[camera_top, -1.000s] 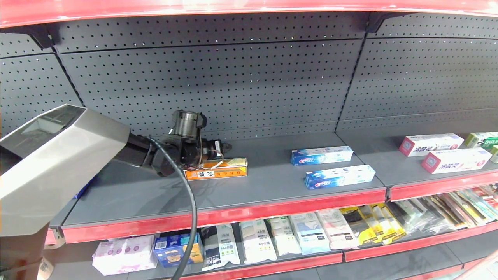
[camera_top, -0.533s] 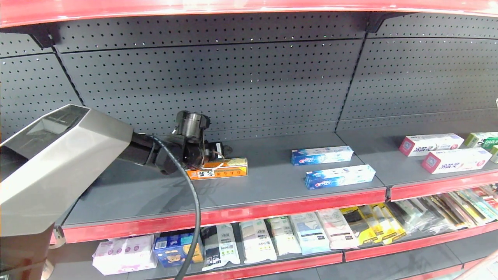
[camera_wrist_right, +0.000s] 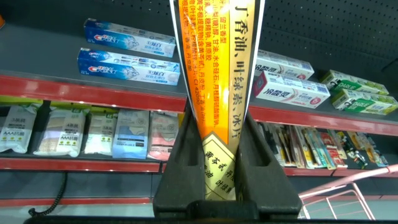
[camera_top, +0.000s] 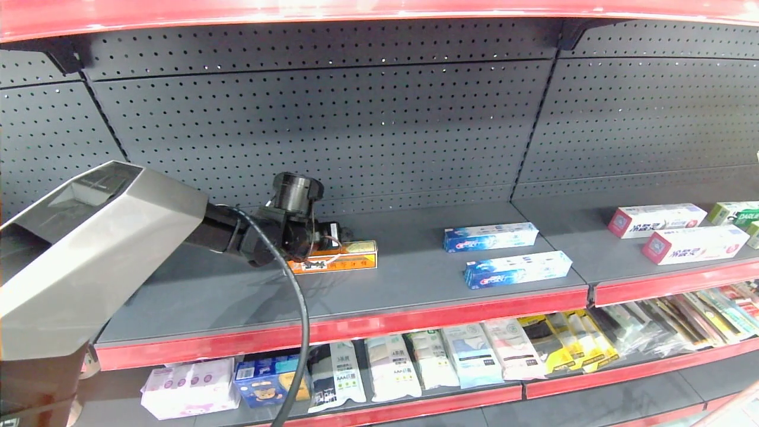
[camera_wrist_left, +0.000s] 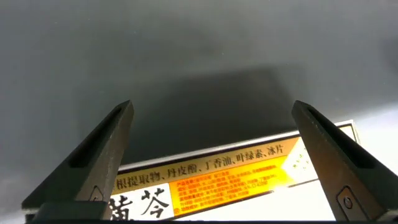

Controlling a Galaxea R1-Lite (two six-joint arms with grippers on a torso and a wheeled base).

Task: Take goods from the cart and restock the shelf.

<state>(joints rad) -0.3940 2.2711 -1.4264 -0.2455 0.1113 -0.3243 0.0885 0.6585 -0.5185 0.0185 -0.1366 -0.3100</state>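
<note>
Left gripper [camera_wrist_left: 212, 109] wide open astride orange box [camera_wrist_left: 230, 177] at shelf's [camera_top: 415, 279] 9 o'clock: still lowering, apparently to grip or adjust it next; right gripper [camera_wrist_right: 219, 134] clamping second box [camera_wrist_right: 217, 62].

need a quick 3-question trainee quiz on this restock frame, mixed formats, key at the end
1. True or false: the left gripper is shut on the orange box lying on the shelf.
2. Multiple choice: how many blue toothpaste boxes lie on that shelf section? A) one B) two C) four
3. Short answer: what colour is the held box in the right gripper?

Key: 1 false, its fingers stand wide apart over the box. 2 B. 3 orange.
</note>
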